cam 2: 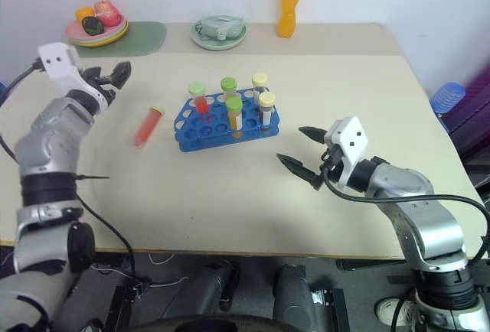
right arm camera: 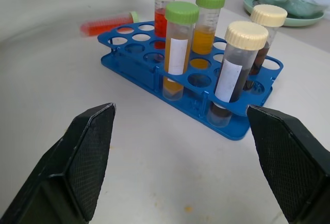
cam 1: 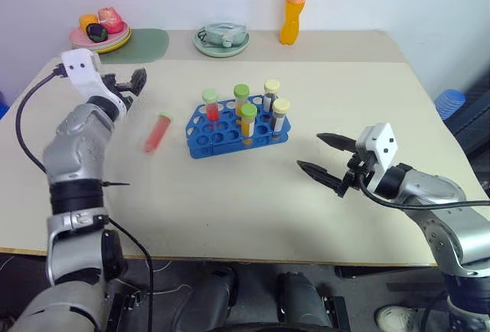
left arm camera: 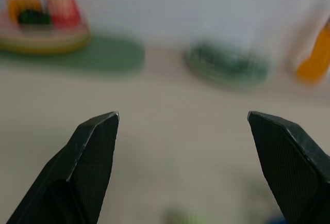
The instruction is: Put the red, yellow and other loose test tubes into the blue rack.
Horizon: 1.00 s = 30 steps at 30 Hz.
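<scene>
Orange drink bottle, pale green dish, plate of toy food along table's far edge.

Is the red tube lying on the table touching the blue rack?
Apart. In the left eye view, bare table shows between the red tube and the blue rack.

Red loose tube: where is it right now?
The red tube lies on the table just left of the blue rack, apart from it, between the rack and the open left gripper.
</scene>
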Each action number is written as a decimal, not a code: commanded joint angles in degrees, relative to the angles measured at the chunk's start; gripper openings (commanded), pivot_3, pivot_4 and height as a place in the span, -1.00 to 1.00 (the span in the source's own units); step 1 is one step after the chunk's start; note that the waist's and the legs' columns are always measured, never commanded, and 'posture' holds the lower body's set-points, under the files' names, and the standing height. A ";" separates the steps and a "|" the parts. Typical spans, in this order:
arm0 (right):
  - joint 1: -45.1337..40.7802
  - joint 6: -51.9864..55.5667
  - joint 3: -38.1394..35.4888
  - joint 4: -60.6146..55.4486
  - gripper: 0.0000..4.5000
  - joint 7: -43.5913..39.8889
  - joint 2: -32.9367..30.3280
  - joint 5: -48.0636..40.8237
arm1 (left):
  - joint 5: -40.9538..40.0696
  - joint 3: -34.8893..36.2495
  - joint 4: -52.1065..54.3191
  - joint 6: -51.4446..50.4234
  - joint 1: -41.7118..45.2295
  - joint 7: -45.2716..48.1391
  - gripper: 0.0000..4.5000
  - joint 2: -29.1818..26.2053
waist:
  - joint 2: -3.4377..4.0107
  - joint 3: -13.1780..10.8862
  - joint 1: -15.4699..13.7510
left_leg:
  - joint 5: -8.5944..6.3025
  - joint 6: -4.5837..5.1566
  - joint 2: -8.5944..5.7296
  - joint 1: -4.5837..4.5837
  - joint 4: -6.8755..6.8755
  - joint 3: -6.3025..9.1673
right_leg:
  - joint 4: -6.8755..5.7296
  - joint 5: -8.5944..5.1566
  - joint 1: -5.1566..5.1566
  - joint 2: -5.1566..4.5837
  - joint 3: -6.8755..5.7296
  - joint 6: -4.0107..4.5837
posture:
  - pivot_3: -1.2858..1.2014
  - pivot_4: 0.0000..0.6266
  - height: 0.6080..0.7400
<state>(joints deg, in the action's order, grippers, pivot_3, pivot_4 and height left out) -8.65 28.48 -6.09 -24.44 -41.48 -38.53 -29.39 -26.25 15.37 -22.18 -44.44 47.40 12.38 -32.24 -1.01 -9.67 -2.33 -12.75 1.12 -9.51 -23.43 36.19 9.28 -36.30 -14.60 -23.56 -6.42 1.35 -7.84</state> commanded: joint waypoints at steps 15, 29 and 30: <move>1.36 -1.31 -0.97 -2.34 0.86 -1.60 1.10 -1.60 | 13.93 -17.96 -38.57 -20.48 29.39 17.66 0.82 -3.51 | -0.02 -0.02 1.94 | 0.23 -0.40 0.00 -0.01 -0.16 0.02 | -0.06 0.00 -0.10 -0.01 0.03 -0.01 | 0.03 -0.52 1.00; 0.60 -0.19 -0.90 -4.95 0.86 0.71 1.90 -2.56 | 25.89 -23.14 -49.53 -11.49 34.18 24.18 0.82 -2.18 | -0.02 -0.02 1.90 | 0.08 -0.14 0.00 -0.02 -0.13 0.01 | -0.08 0.00 -0.12 -0.01 0.03 -0.01 | 0.03 -0.52 1.00; 0.61 -0.02 -0.96 -5.14 0.86 0.90 1.90 -2.63 | 26.34 -23.10 -49.96 -10.99 34.06 24.25 0.82 -2.00 | -0.02 -0.02 1.86 | 0.08 -0.14 0.00 -0.03 -0.14 0.02 | -0.09 0.00 -0.12 -0.02 0.03 -0.01 | 0.03 -0.52 1.00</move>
<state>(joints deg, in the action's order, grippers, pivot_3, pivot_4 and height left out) -7.24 28.42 -5.75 -27.13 -41.05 -37.04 -30.76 -1.50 -7.58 -72.05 -57.03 79.61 36.15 -33.95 -1.03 -9.69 -0.47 -12.68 0.98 -9.51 -23.46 36.06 9.30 -36.39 -14.59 -23.67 -6.43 1.38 -7.85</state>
